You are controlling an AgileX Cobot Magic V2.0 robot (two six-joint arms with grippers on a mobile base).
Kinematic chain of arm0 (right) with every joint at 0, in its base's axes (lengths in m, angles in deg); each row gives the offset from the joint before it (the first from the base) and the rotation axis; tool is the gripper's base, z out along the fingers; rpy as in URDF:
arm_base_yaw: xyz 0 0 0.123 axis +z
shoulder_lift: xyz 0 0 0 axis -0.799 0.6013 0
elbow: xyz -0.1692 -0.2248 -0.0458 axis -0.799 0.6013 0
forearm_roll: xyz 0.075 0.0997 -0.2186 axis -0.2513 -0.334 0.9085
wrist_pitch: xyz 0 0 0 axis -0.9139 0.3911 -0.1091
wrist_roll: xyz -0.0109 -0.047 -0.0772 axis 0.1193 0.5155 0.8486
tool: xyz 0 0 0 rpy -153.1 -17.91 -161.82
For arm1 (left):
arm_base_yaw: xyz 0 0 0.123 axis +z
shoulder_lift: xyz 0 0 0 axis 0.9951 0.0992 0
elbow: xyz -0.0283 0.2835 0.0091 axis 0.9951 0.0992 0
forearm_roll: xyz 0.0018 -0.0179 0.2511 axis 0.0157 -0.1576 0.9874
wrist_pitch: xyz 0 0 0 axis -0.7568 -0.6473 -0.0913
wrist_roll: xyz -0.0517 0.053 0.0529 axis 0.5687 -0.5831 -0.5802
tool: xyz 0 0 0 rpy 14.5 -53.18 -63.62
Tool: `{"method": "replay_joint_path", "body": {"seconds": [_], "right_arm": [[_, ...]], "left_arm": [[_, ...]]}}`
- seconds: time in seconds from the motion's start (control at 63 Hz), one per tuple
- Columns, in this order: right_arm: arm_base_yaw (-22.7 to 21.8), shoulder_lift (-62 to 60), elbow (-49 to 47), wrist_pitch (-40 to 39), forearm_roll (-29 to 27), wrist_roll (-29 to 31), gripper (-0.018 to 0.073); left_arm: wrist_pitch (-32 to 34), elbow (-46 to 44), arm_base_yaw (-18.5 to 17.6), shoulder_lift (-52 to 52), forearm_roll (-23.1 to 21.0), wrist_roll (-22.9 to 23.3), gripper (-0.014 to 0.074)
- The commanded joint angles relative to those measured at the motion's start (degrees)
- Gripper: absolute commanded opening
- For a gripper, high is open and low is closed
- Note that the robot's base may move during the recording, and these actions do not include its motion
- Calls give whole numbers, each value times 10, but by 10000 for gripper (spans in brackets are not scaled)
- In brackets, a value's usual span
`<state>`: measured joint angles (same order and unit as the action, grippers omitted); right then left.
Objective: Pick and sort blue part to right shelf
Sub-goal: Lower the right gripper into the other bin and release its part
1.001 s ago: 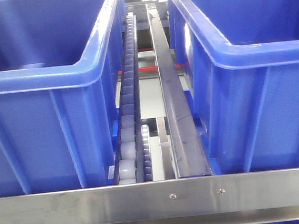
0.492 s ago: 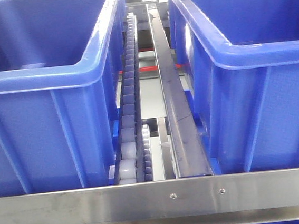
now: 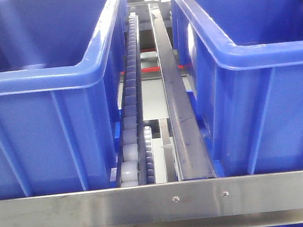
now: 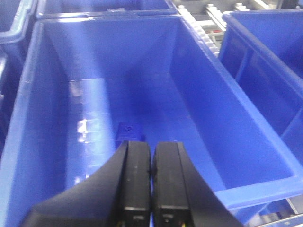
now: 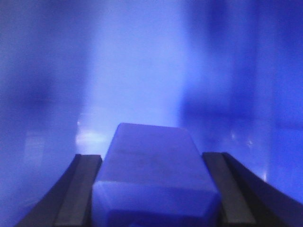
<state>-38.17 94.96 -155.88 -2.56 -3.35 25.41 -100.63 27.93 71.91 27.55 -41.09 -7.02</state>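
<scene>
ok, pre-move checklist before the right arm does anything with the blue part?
1. Rectangular blue plastic part between right gripper jaws: ok.
2. Right jaws actually touching the part: cannot tell, blurred.
3. Where the right gripper is over the shelf: cannot tell, only blue shows behind.
4. Left gripper jaws closed, empty: ok.
5. Small blue block on the floor of the deep blue plastic bin below the left gripper: ok.
6. Steel front rail free of arms: ok.
</scene>
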Motion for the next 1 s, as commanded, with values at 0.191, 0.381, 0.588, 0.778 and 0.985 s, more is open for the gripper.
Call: {"method": "replay_joint_path", "body": {"seconds": [0.191, 0.381, 0.588, 0.778, 0.985], "right_arm": [[-73, 181, -107, -56, -50, 101, 197], [-73, 232, -108, -117, -43, 101, 197], [-73, 234, -108, -142, -40, 101, 333], [-73, 229, -108, -129, -40, 101, 609], [-72, 162, -104, -127, -40, 101, 529]], "left_arm": [[50, -14, -23, 4, -10, -1, 125], [50, -14, -23, 4, -10, -1, 125], [46, -14, -23, 4, -10, -1, 125], [45, -14, -23, 4, -10, -1, 125], [38, -14, -23, 4, -10, -1, 125]]}}
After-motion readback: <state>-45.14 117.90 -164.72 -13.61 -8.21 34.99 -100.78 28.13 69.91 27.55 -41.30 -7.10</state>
